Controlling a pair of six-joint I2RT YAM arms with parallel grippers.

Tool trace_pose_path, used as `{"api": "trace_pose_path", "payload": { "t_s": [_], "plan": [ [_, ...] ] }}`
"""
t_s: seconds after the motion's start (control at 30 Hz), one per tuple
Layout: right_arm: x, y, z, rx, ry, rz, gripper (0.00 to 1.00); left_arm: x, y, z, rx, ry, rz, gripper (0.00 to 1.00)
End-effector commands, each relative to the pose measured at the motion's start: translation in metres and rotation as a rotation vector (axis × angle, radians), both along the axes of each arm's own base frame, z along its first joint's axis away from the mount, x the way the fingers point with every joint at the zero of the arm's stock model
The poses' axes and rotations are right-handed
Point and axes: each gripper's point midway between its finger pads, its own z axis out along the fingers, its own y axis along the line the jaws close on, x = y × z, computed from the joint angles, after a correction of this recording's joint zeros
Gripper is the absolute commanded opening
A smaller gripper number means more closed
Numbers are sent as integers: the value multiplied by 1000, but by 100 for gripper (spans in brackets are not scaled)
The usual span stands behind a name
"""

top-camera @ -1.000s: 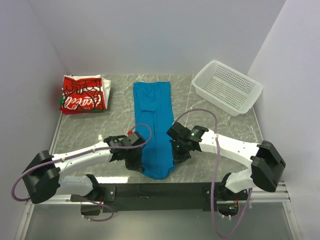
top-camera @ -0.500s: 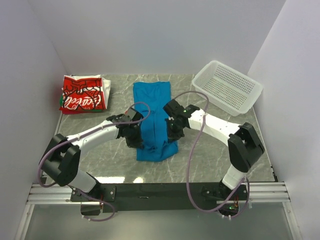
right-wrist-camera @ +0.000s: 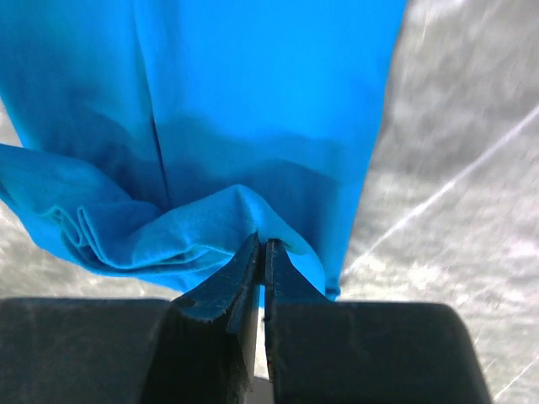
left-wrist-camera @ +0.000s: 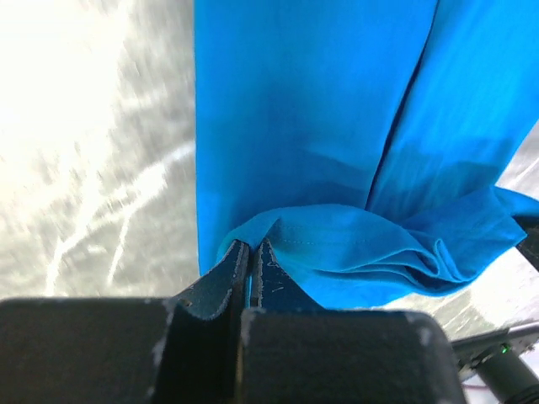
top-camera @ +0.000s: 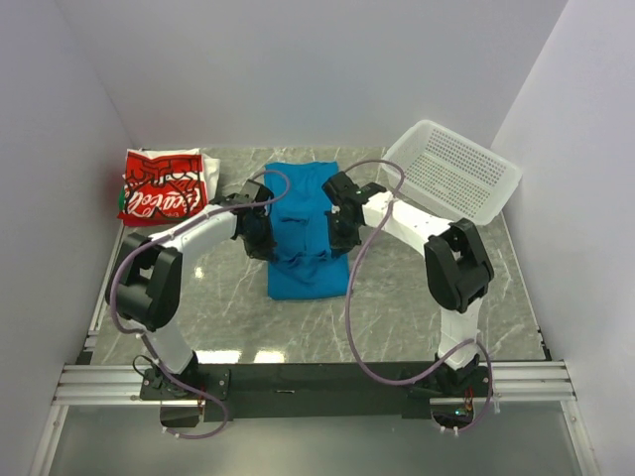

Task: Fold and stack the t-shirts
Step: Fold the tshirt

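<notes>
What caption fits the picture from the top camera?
Left gripper and right gripper pinch the doubled-over blue t-shirt, between a folded red-and-white t-shirt and a white basket.

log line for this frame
phase: mid-fold | left hand: shut on blue t-shirt | right hand: shut on blue t-shirt | red-and-white t-shirt: folded, far left

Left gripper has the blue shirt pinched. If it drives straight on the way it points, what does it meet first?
Most likely the flat layer of the blue t-shirt lying on the table. Beyond the fold clamped in the left gripper, its wrist view shows blue cloth. Depth is unclear.
</notes>
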Motion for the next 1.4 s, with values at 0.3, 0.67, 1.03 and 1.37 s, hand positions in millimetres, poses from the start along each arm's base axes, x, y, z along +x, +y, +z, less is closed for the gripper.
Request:
{"api": "trace_pose_path", "payload": {
  "t_s": [0.3,0.67,1.03,1.37],
  "plan": [
    [60,-11,12,-10,-42,-25,0,70,15,19,-22,-81,10,0],
    [88,-8,3,-11,-28,-25,0,100,18,6,-31,-67,-12,0],
    [108,-2,12,23,-48,-41,0,118,17,4,-30,-70,-18,0],
    [123,-10,9,32,-48,-64,0,129,24,-1,-19,-81,20,2]
  ]
}}
